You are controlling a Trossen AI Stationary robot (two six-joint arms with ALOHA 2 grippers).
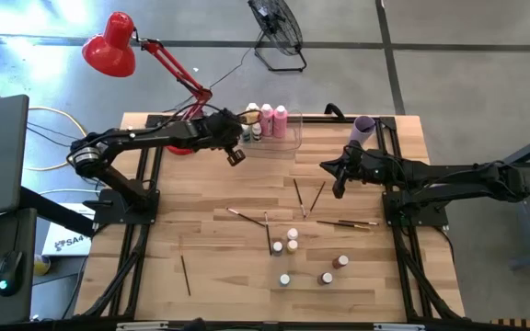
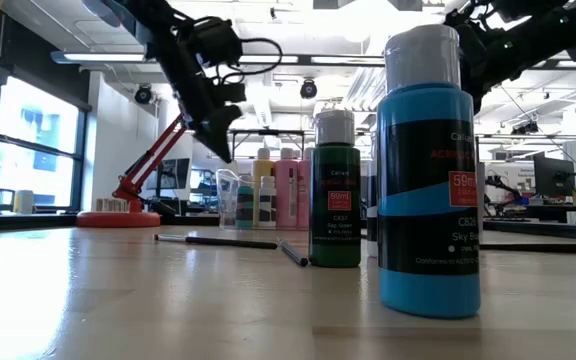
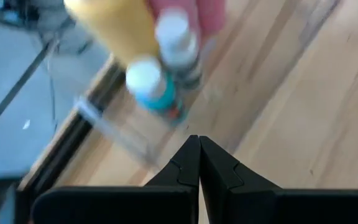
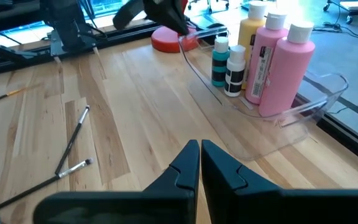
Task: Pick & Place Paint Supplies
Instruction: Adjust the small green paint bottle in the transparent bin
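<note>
The left gripper, pressed together and empty, hangs beside the clear bin at the tabletop's far edge, which holds the tall bottles and two tiny ones. The right gripper, likewise closed and empty, waits right of centre. Judgement: between placements; next, spread the fingers over a tiny bottle or brush near the front-centre.

Clear plastic bin just ahead of right fingers; lilac cup behind them; 1 red desk lamp (on the tabletop); floor fan.
</note>
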